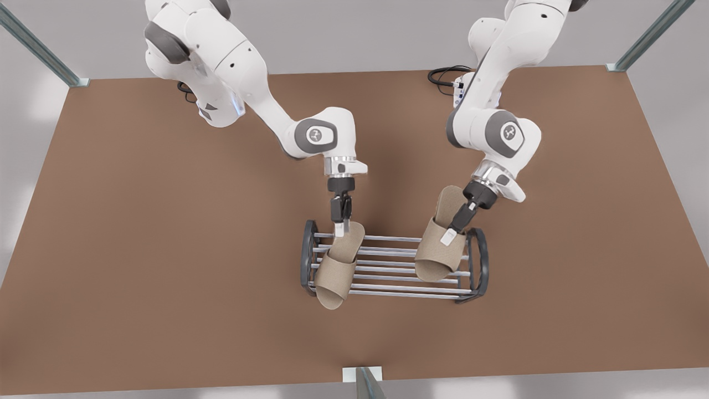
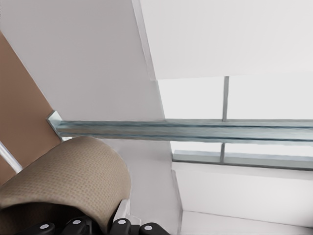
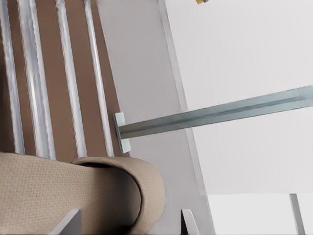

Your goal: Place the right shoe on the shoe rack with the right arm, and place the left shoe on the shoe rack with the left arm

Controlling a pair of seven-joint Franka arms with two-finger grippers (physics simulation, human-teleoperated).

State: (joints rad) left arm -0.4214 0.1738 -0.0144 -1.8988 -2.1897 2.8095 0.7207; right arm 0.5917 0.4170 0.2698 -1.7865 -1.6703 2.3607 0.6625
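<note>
**Operator:** Where is the shoe rack point(image 1: 477, 257), and what is on it?

**Technician:** It stands on the tabletop point(image 1: 166, 249), nearer the front edge. The right shoe point(image 1: 339, 271) lies across the bars at the front view's left end, with its toe overhanging the front bar. The left shoe point(image 1: 437, 255) is at the other end, toe on the bars and heel tilted up.

**Operator:** What do the wrist views add?

**Technician:** The right wrist view shows the bars point(image 3: 66, 73) running beyond the right shoe point(image 3: 73, 196). The left wrist view shows the left shoe point(image 2: 68, 171) before a metal post at the tabletop's edge.

**Operator:** Hand states?

**Technician:** The right hand point(image 1: 342, 227), vertical, is open wide at the right shoe's heel end. The left hand point(image 1: 450, 235), slanted, grips the left shoe's strap.

**Operator:** Clearance?

**Technician:** Open tabletop surrounds the rack, and the bars between the shoes are free.
</note>
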